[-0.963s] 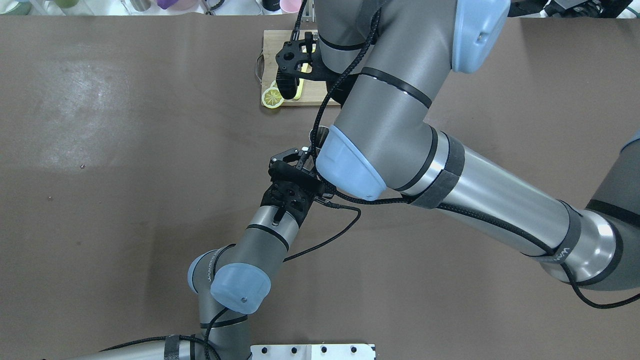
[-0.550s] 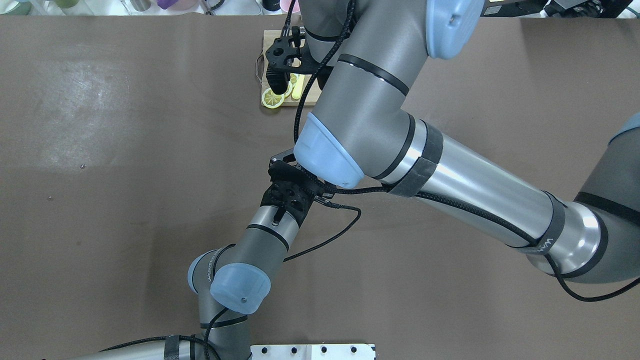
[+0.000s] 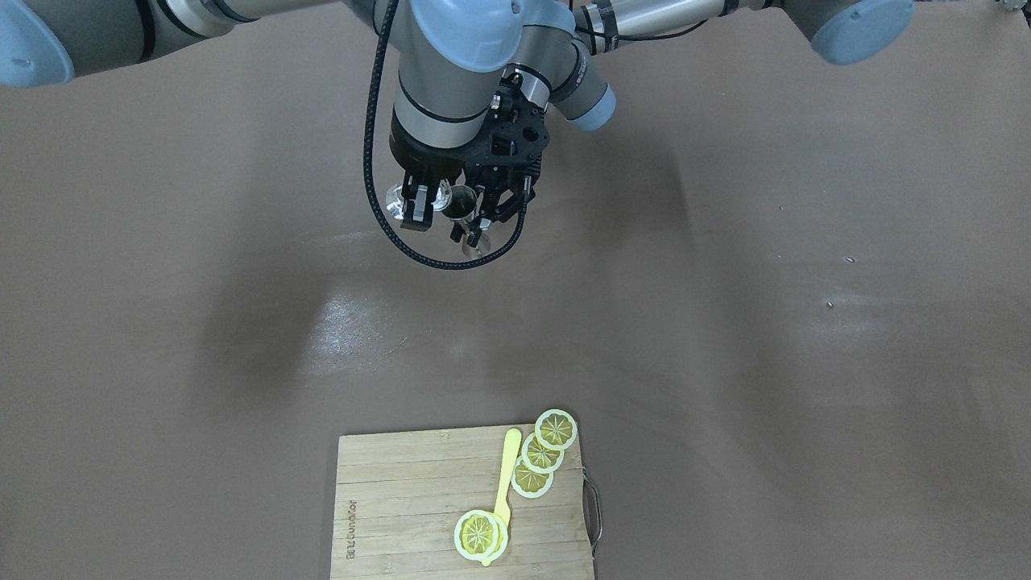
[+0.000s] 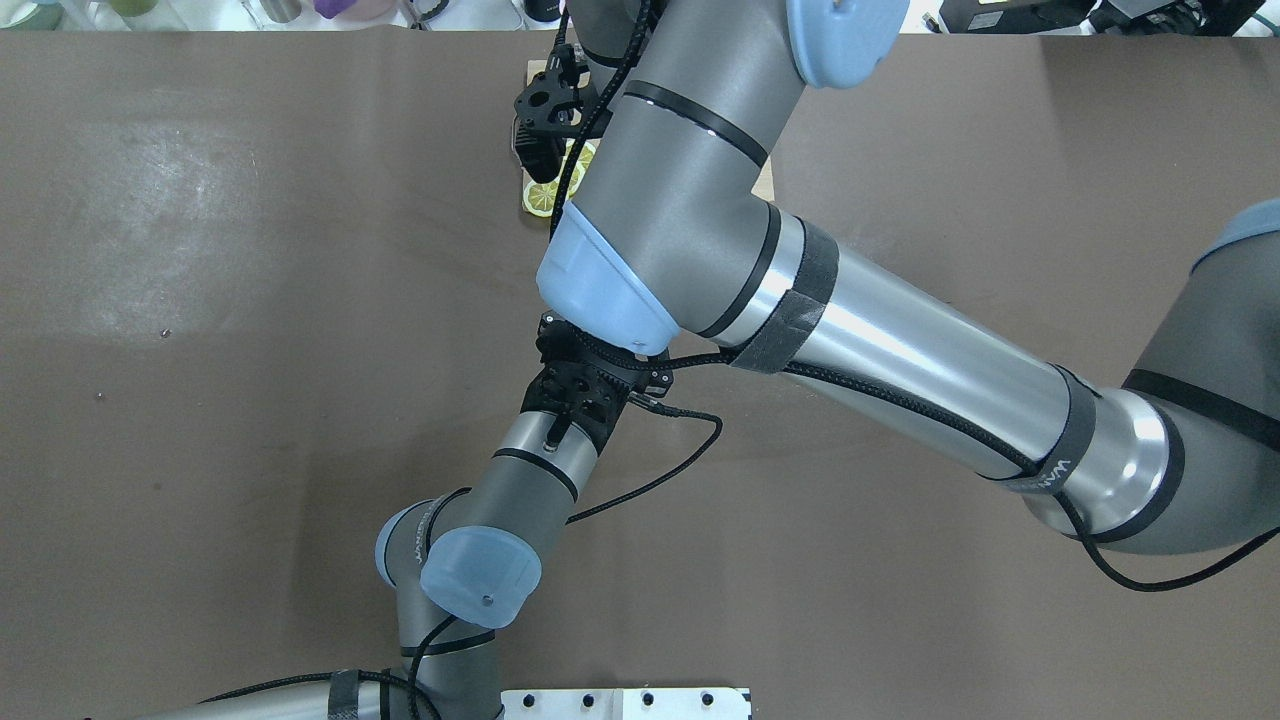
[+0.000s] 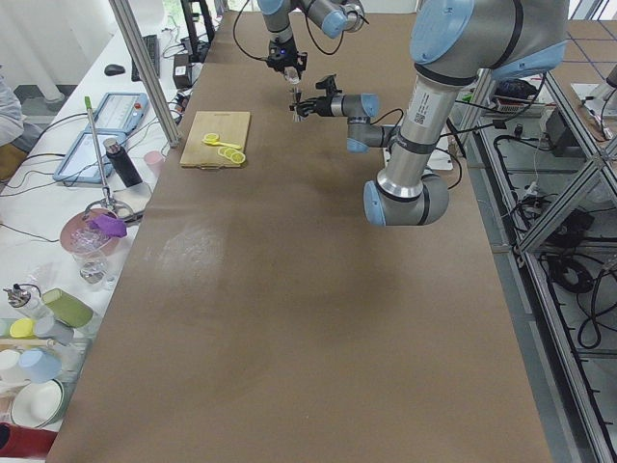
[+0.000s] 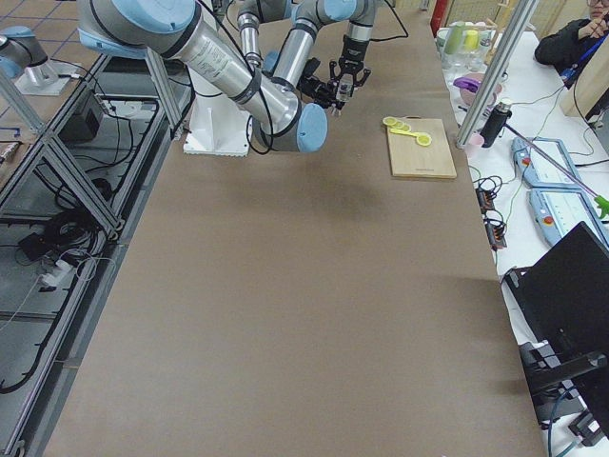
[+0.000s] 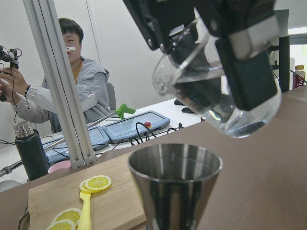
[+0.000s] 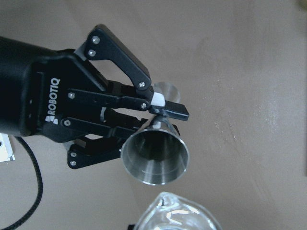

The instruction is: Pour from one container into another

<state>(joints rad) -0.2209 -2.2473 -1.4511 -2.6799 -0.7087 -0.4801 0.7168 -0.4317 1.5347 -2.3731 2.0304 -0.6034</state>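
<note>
Glass [image 7: 187, 72]: clear, short and round with a thick base. It is tipped far over and hangs at 1 o'clock above the jigger [image 7: 175, 187] in the left wrist view, with its lower lip over the steel mouth and not touching it.
Liquid [image 7: 240, 125]: a small clear pool in the low side of the glass, toward the base. No stream shows.
Jigger: grey brushed steel, two cones joined at a narrow waist, upright with the wide mouth up. The inside looks dry in the right wrist view. Whether its foot touches the table [image 3: 765, 362] I cannot tell.
Right gripper [image 7: 218, 79]: clenched on the glass, with one black finger across the wall.
Left gripper [image 8: 156, 122]: pinching the jigger at the waist, reaching in from 9 o'clock in the right wrist view.
Change: in the overhead view the right arm [image 4: 900, 340] has swung toward 9 o'clock over the last second. Its pale blue elbow cap [image 4: 600, 290] now covers the jigger's rim and the left fingertips, which showed then. Its black gripper head has slid toward 11 o'clock across the board [image 3: 387, 499]. The left arm [image 4: 540, 460] has not moved.
Meaning: the jigger is likely being held steady while the glass is rolled. The pour looks about to start and seems to need a little more tilt.
Board: pale wood, flat and rectangular, with a metal handle. It lies at 6 o'clock in the front-facing view, well apart from the pour, and carries yellow lemon slices [image 3: 556, 429].
Table: matte brown sheet, faintly glossy in patches.
</note>
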